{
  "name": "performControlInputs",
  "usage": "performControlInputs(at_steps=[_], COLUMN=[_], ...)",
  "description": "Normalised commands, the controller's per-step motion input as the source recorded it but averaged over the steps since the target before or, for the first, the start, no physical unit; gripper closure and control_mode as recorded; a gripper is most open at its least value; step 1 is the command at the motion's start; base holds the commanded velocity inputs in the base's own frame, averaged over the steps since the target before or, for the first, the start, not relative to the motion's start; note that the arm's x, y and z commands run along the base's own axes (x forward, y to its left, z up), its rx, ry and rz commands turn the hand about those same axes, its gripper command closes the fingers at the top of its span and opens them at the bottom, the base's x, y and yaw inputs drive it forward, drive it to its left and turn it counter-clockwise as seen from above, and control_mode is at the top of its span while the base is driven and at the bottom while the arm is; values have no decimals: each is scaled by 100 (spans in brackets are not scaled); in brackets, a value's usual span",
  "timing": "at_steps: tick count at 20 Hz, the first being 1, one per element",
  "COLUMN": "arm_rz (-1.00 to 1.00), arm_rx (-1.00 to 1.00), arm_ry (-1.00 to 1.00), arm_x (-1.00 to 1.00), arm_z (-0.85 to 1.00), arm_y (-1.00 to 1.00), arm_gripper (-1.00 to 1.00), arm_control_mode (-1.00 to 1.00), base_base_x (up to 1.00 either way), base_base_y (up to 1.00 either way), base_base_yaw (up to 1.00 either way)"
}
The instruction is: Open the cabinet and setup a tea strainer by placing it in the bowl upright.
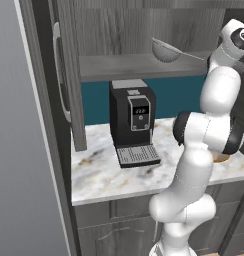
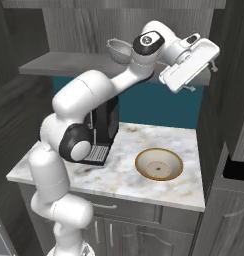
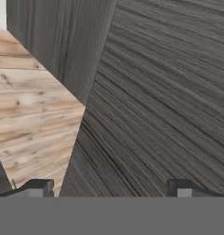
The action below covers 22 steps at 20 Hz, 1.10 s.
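Observation:
The cabinet (image 1: pixel 119 30) stands open, its left door (image 1: pixel 69 85) swung out and its right door (image 2: pixel 233 95) swung out at the right. The tea strainer (image 1: pixel 166 50) lies dome-down on the inner shelf (image 1: pixel 129 66), its thin handle pointing right; from the right base view the strainer (image 2: pixel 119 50) sits just behind my wrist. My gripper (image 2: pixel 201 75) is up at shelf height, to the right of the strainer and apart from it, facing the right door. It is open, with nothing between the fingertips (image 3: pixel 38 187). Dark wood-grain panels (image 3: pixel 155 92) lie close in front. The bowl (image 2: pixel 159 164) sits empty on the counter below.
A black coffee machine (image 1: pixel 134 122) stands on the marble counter (image 1: pixel 104 170) left of the bowl, under the shelf. A tall grey panel (image 1: pixel 19 150) borders the counter on the left. Pale wood floor (image 3: pixel 36 105) shows past the door's edge.

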Motion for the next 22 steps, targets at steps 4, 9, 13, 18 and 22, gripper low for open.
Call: performControlInputs(at_steps=[4,9,13,18,22], arm_rz=[22,23,23,25,16], arm_rx=[0,16,33,31,11], arm_ry=[-24,-25,-33,-55,-54], arm_x=[0,15,26,24,37], arm_z=[-1,-19,-28,4,14], arm_y=[96,100,96,79,55], arm_gripper=[-100,-100,-100,-100,-100], arm_control_mode=[-100,-100,-100,-100,-100], base_base_x=[0,0,0,0,0], base_base_y=[0,0,0,0,0], base_base_yaw=[0,0,0,0,0])
